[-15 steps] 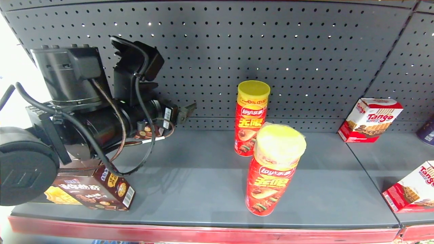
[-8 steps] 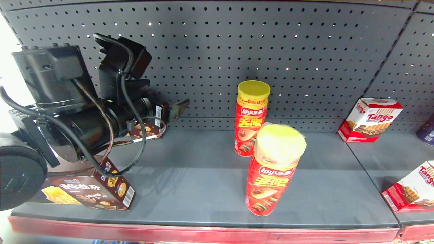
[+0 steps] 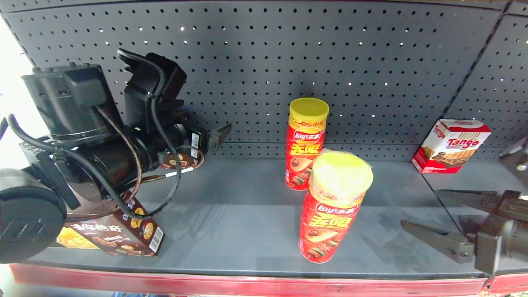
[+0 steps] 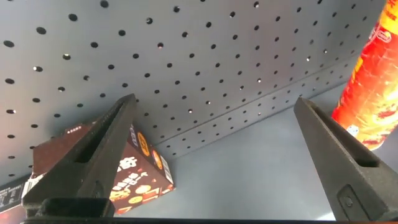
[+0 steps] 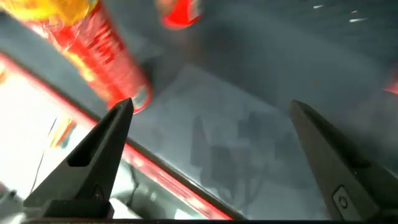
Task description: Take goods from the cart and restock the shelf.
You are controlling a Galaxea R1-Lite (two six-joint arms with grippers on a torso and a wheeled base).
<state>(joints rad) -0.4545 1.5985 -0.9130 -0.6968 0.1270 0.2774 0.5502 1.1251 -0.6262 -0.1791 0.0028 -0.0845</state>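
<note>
Two red chip cans with yellow lids stand upright on the grey shelf (image 3: pixel 231 214), one at the back (image 3: pixel 306 142) and one nearer the front (image 3: pixel 334 206). My left gripper (image 3: pixel 206 144) hovers open at the back left, just in front of a small brown cookie box (image 3: pixel 181 159) that leans by the pegboard. The left wrist view shows that box (image 4: pixel 134 174) beyond the left gripper (image 4: pixel 214 102), with nothing between the fingers. My right gripper (image 3: pixel 421 208) is open and empty over the shelf's right part, to the right of the front can (image 5: pixel 106 53).
A larger brown cookie box (image 3: pixel 119 235) lies at the front left under my left arm. A red and white wafer box (image 3: pixel 451 144) leans at the back right. The pegboard wall (image 3: pixel 371 62) closes the back, and a red strip (image 3: pixel 247 284) marks the shelf's front edge.
My right gripper has come into the head view from the right, open, over the shelf. The left arm has drawn slightly left from the pegboard, then eased back; the cans have not moved.
</note>
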